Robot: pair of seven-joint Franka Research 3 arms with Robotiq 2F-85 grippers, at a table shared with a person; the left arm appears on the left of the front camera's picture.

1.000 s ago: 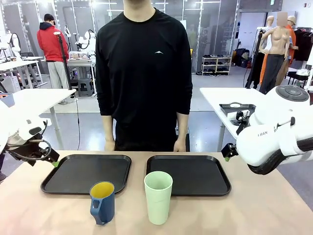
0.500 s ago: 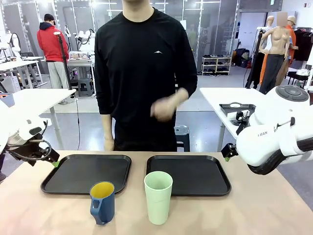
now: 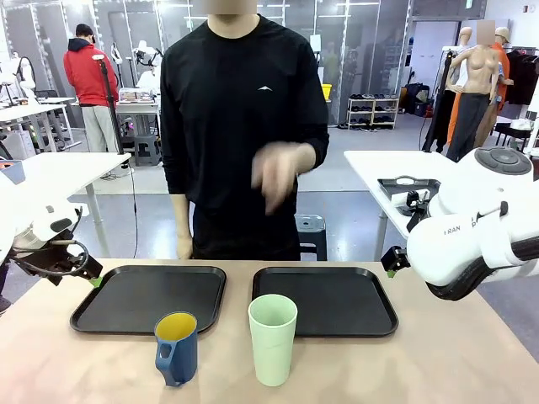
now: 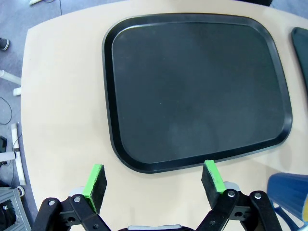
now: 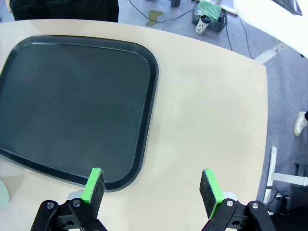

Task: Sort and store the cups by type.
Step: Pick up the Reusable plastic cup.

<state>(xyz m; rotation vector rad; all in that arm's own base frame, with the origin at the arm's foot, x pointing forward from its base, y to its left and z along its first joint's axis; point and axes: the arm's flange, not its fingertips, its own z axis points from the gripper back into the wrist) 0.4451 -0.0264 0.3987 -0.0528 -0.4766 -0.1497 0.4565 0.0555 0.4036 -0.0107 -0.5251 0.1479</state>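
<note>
I have two black trays lying flat side by side on the tan table point(image 3: 459, 362), the left tray point(image 3: 135, 299) and the right tray point(image 3: 337, 301), with a narrow gap between them. A person in a black long-sleeved shirt point(image 3: 244, 126) stands at the far edge. Farther back, a person in a red jacket point(image 3: 88, 76) stands beyond a white table point(image 3: 59, 168).
</note>
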